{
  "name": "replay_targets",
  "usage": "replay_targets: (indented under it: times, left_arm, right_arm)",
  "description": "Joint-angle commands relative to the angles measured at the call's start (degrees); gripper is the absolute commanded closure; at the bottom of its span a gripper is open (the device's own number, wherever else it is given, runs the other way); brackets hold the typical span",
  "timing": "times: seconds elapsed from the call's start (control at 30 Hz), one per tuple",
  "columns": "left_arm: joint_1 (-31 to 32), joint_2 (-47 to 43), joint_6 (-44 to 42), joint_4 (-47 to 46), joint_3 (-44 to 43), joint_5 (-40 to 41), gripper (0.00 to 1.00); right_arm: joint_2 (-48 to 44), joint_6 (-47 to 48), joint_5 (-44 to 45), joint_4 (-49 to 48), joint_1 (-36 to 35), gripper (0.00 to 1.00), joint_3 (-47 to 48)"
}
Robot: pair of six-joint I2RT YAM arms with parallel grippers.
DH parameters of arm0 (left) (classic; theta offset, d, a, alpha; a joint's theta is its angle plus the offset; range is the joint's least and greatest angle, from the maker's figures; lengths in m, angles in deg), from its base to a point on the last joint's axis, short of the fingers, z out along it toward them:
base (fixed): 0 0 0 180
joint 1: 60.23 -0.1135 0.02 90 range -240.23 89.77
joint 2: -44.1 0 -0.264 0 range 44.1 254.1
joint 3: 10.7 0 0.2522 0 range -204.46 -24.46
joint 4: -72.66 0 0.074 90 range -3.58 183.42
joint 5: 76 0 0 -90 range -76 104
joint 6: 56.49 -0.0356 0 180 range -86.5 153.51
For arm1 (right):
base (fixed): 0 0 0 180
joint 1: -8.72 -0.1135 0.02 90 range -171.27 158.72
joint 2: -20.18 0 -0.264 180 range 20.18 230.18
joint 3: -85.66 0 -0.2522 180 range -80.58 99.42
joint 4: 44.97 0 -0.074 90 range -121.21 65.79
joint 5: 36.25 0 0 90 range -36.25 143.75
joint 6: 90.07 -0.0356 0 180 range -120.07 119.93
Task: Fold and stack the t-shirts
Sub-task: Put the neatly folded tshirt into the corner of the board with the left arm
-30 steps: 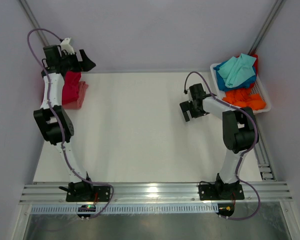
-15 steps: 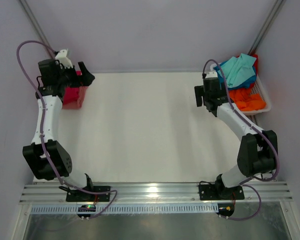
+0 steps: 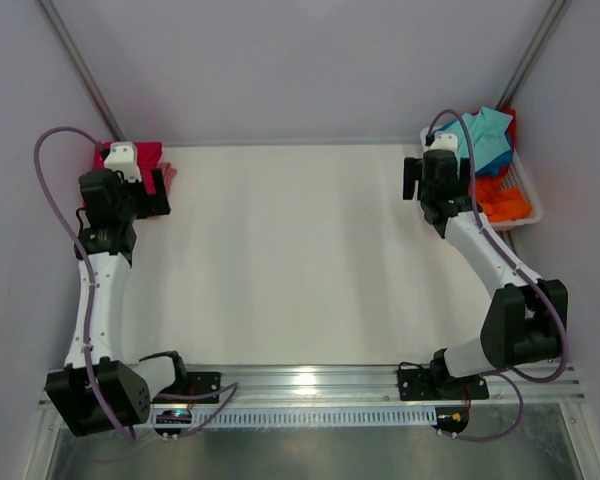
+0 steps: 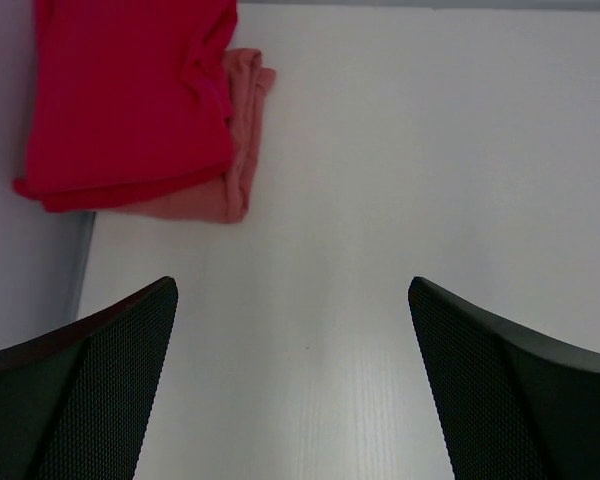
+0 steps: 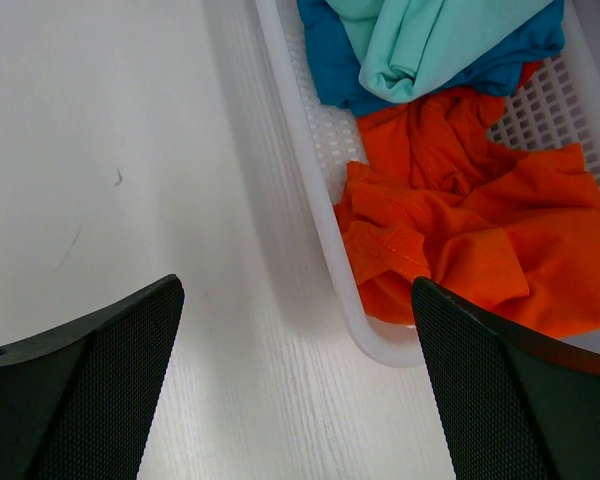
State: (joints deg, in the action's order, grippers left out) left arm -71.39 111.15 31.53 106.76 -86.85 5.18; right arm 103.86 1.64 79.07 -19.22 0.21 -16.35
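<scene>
Right wrist view: the right gripper [image 5: 295,310], jaws wide and empty, hangs just before the white slotted plastic basket [image 5: 285,100], whose crumpled orange cotton t-shirt [image 5: 470,240] lies ahead-right of them, well apart from the left gripper [image 4: 292,310], equally wide and empty.

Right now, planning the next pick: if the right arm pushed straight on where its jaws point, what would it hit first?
Probably the basket rim, beside the orange shirt; it shows between the open jaws. Depth is unclear; the table might come first.
</scene>
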Motion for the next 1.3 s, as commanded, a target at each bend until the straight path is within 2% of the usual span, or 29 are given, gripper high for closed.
replay_targets:
  times: [0.0,0.03,0.07,0.13,0.2,0.23,0.4,0.43,0.57,1.03,1.17,1.27]
  left_arm:
    - [-0.27,-4.47,2.31,-6.62,1.83,15.17,0.01]
    - [-0.09,-4.56,6.59,-6.1,1.75,16.1,0.01]
    - [-0.09,-4.82,7.68,-5.32,1.66,13.33,0.01]
    - [-0.09,-5.17,6.38,-3.83,1.66,10.15,0.01]
    - [-0.09,-6.13,7.59,-3.38,2.1,9.17,0.11]
    - [-0.18,-6.57,9.26,-3.03,2.71,6.82,0.11]
    - [-0.09,-6.67,12.09,-2.67,3.77,-1.01,0.08]
    - [-0.09,-6.58,11.82,-2.58,4.03,-2.16,0.07]
    - [-0.09,-6.58,11.73,-3.46,5.35,-9.7,0.03]
    - [-0.18,-5.96,9.98,-3.55,7.46,-19.39,0.06]
    - [-0.27,-5.7,10.15,-4.69,7.9,-16.15,0.1]
    - [-0.18,-5.26,9.89,-8.19,8.42,-9.74,0.11]
  right_arm:
    - [-4.75,-3.91,-1.31,-8.11,0.08,0.01,-0.23]
    - [-5.8,-4.44,-2.28,-9.43,0.08,0.01,-1.2]
    - [-6.24,-4.96,-3.69,-11.44,0.08,0.01,-2.95]
    - [-7.3,-6.63,-5.89,-11.55,0.08,0.01,-4.63]
    - [-7.91,-6.64,-10.09,-14.36,0.16,0.01,-7.53]
    - [-8.09,-6.03,-12.03,-14.45,0.08,0.01,-8.23]
    - [-10.81,1.0,-21.7,-14.45,0.08,0.01,-10.79]
    - [-11.25,1.79,-27.63,-14.54,0.08,0.01,-11.05]
    - [-13.28,4.35,-36.56,-13.4,0.16,0.01,-11.32]
    - [-12.93,8.04,-42.98,-12.34,0.16,0.01,-11.49]
    - [-12.58,8.04,-43.51,-12.34,0.16,0.01,-11.75]
    - [-12.31,6.47,-41.76,-12.69,0.16,0.01,-12.02]
